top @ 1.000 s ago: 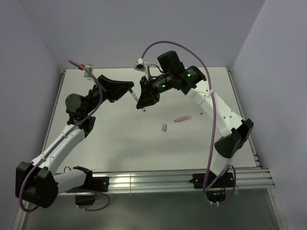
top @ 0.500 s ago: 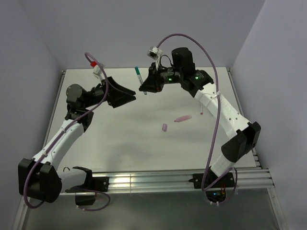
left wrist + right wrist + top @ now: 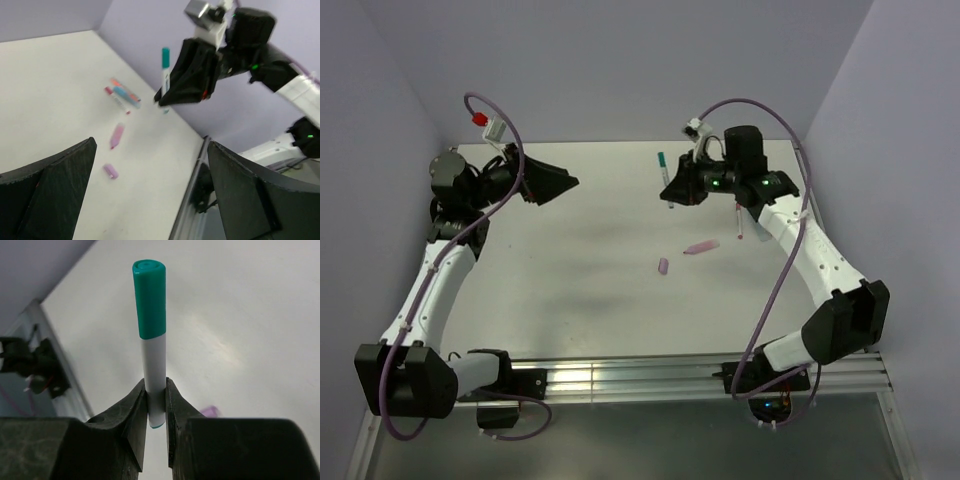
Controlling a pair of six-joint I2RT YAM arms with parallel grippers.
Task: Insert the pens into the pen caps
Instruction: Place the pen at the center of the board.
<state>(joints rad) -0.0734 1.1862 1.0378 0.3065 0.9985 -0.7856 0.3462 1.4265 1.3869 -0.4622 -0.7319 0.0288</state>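
My right gripper (image 3: 156, 405) is shut on the lower end of a white pen (image 3: 152, 355) that wears a teal cap (image 3: 149, 300) and stands upright in the air. From above, this pen (image 3: 663, 166) sticks out of the right gripper (image 3: 669, 195) over the far middle of the table. Far to the left, my left gripper (image 3: 560, 190) hangs wide open and empty, and in the left wrist view its fingers (image 3: 50, 195) frame the scene. A pink pen (image 3: 701, 246) and a lilac cap (image 3: 663, 266) lie apart on the table.
More pens (image 3: 739, 226) lie together by the right arm, showing as a red and blue cluster (image 3: 123, 94) in the left wrist view. The white table (image 3: 570, 300) ends at a metal rail (image 3: 670, 375) in front and at lilac walls behind.
The left gripper opened and drew back from the capped pen to the left. The right arm carried that pen to the right and turned it upright.
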